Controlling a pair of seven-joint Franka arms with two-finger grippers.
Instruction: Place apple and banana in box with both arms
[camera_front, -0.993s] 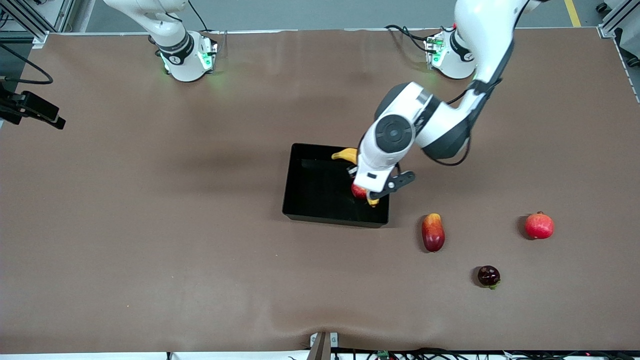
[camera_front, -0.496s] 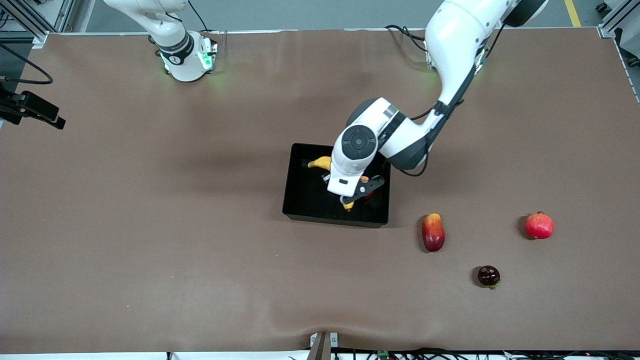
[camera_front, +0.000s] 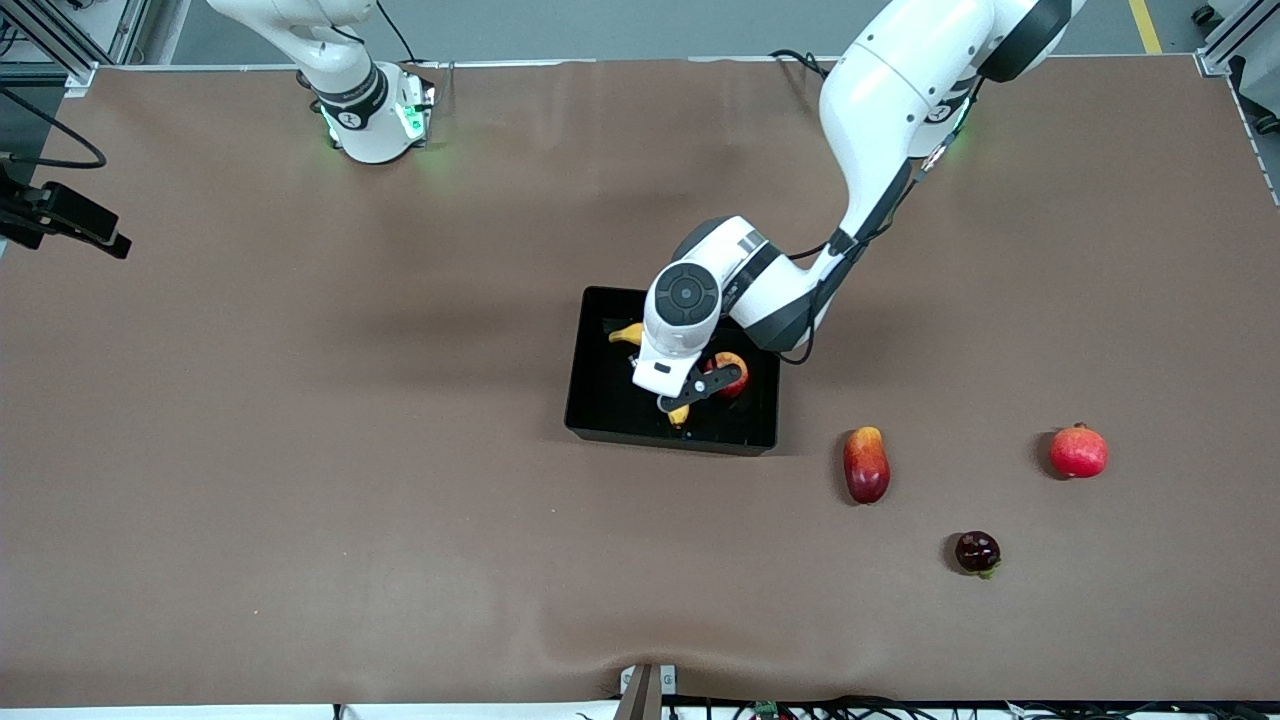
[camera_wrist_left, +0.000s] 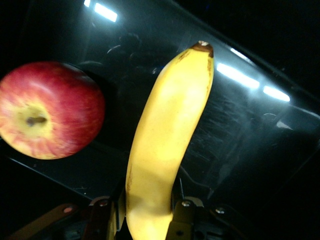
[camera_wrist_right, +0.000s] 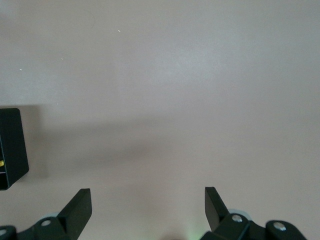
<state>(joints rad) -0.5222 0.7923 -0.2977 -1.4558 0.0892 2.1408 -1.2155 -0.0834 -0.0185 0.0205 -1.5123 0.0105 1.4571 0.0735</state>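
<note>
Left gripper (camera_wrist_left: 145, 220) over the box (camera_front: 600, 400), clamped on the banana (camera_wrist_left: 167, 150) around its middle; part of the banana's length juts out past the fingers (camera_wrist_left: 182, 212), dark tip outermost. Apple (camera_wrist_left: 50, 110) sits on the box floor just beside the banana, stem dimple up, toward the left arm's end of the box.

Box: shallow black tray, glossy, sloped walls. Banana smooth, yellow, curved. Apple round, red streaked with yellow.

Right gripper (camera_wrist_right: 147, 210) waits over bare brown counter (camera_front: 300, 450), jaws wide, holding nothing; a corner of the box shows in its wrist view.
</note>
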